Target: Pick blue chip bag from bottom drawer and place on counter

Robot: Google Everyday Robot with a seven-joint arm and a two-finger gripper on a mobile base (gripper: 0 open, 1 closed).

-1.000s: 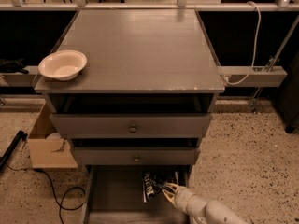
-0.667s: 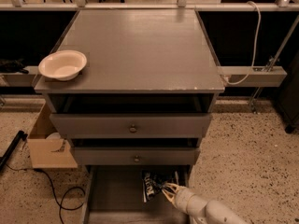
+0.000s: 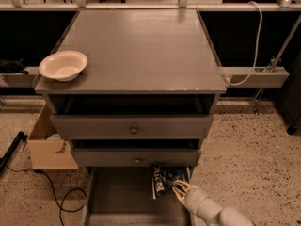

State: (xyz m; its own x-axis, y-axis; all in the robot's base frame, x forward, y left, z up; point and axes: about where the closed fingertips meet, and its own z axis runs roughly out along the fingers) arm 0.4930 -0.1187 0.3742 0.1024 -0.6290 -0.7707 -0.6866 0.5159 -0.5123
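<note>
Currently the gripper [image 3: 180, 190] sits low at the right side of the open bottom drawer [image 3: 120, 197], at the end of the pale arm [image 3: 211, 211] that comes in from the lower right corner of the view. The blue chip bag [image 3: 162, 178] hangs from the gripper over the drawer's back right corner, its upper edge just in front of the middle drawer's lower edge. From the gripper, the bag is up and slightly to the left, toward the cabinet, and the gripper's tip touches or overlaps the bag's near right edge. The gripper is shut and has hold of the foil.

The bag looks crumpled and somewhat tilted. Its white lettering runs roughly from the drawer's back toward its front, so its long axis probably follows that line, with the arm meeting it at an angle from the right.

Judging from this, the bag is already rising, clear in front of the middle drawer, on its way to the counter [image 3: 141, 46], where a bowl [image 3: 63, 65] occupies the left front corner.
</note>
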